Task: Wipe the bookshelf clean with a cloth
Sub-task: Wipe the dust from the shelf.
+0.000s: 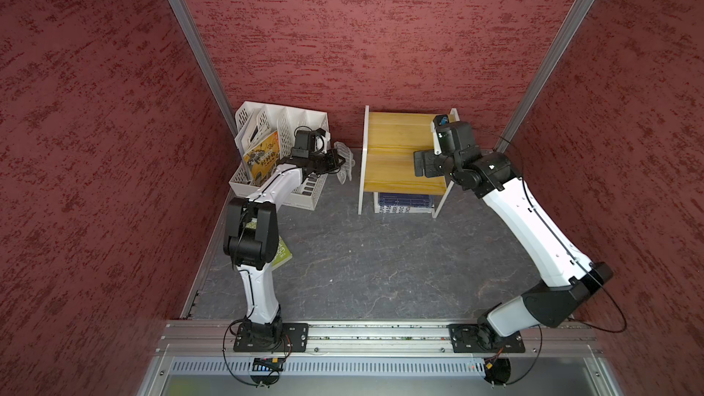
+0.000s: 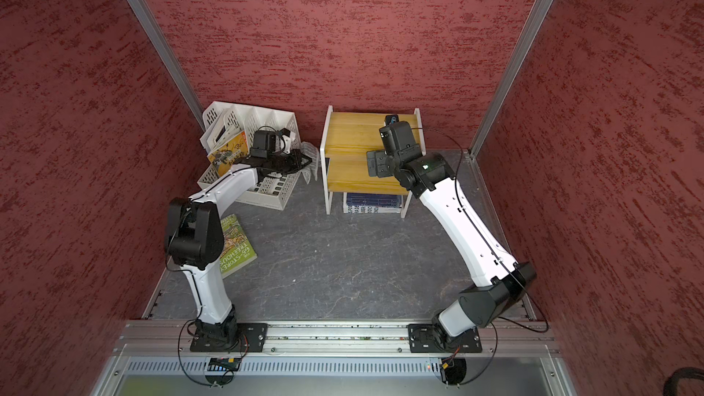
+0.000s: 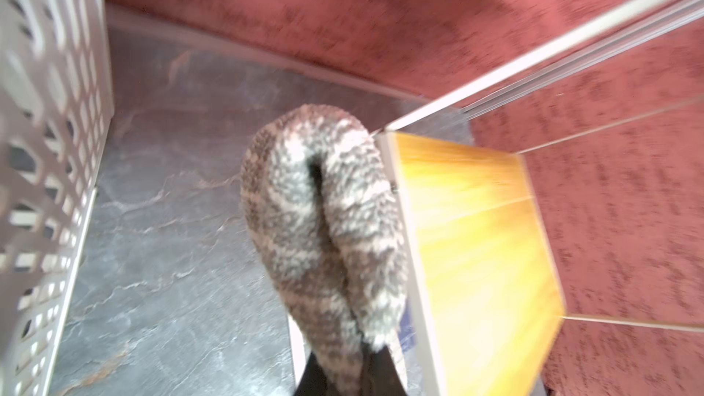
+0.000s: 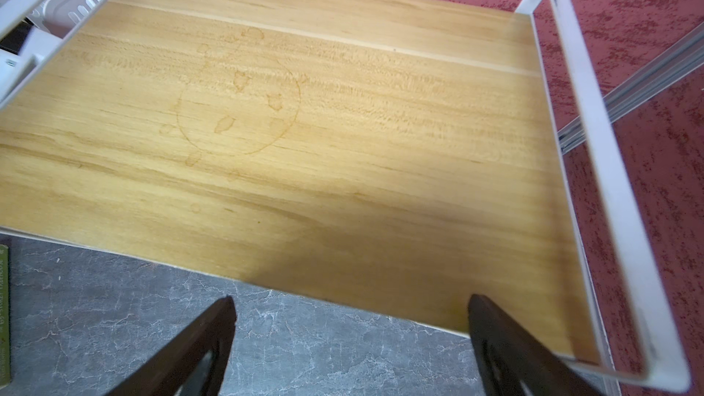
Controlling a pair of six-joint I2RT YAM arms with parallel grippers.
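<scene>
L gripper (image 1: pixel 335 163) is pinched tight on the cloth (image 3: pixel 324 222), which sticks out ahead of the jaws as a folded loop. Its far side is touching or v. close to the bookshelf (image 1: pixel 396 146) side panel; can't tell which, wrist view is smeared. R gripper (image 4: pixel 350 299) has jaws spread wide w/ nothing in them, over the upper board's front edge. Next, imo: lift the cloth over the panel, not into it, lay the loop flat on the board beyond, press lightly, sweep across. The ring stain (image 4: pixel 238 104) ahead of the R jaws prob needs extra passes. I'd back R off first so the arms don't meet.
</scene>
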